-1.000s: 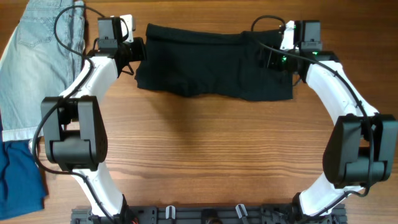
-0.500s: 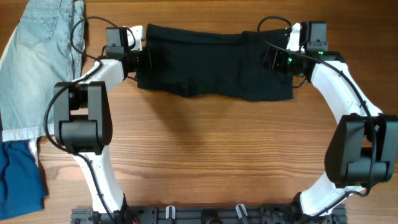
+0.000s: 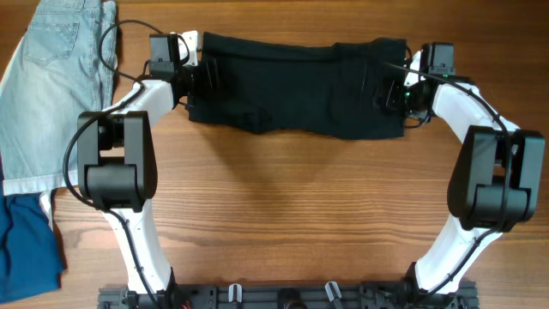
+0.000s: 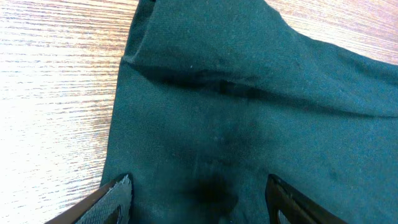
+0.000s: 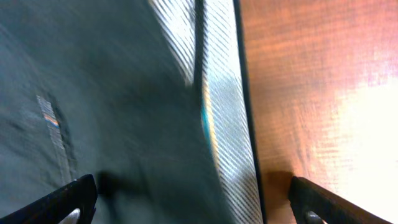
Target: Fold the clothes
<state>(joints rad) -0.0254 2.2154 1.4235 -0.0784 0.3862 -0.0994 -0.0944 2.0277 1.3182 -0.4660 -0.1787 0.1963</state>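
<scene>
The clothes [image 3: 296,86] are black shorts, lying folded in a wide band across the far side of the table. My left gripper [image 3: 206,77] sits over their left end. In the left wrist view the black fabric [image 4: 249,106] lies flat and creased under my left gripper [image 4: 199,200], whose jaws stand apart with nothing pinched. My right gripper [image 3: 388,93] is over the shorts' right end. In the right wrist view my right gripper [image 5: 194,202] is wide open, straddling the edge where the pale striped lining [image 5: 224,124] meets the wood.
Light-blue denim shorts [image 3: 51,86] lie at the far left, close to the left arm's cable. A bright blue garment [image 3: 26,245] lies at the near left corner. Bare wooden table [image 3: 292,206] spreads in front of the black shorts.
My left gripper has opened and come down over the shorts' left end. My right gripper has shifted right to the shorts' edge, and their right end lies as before.
</scene>
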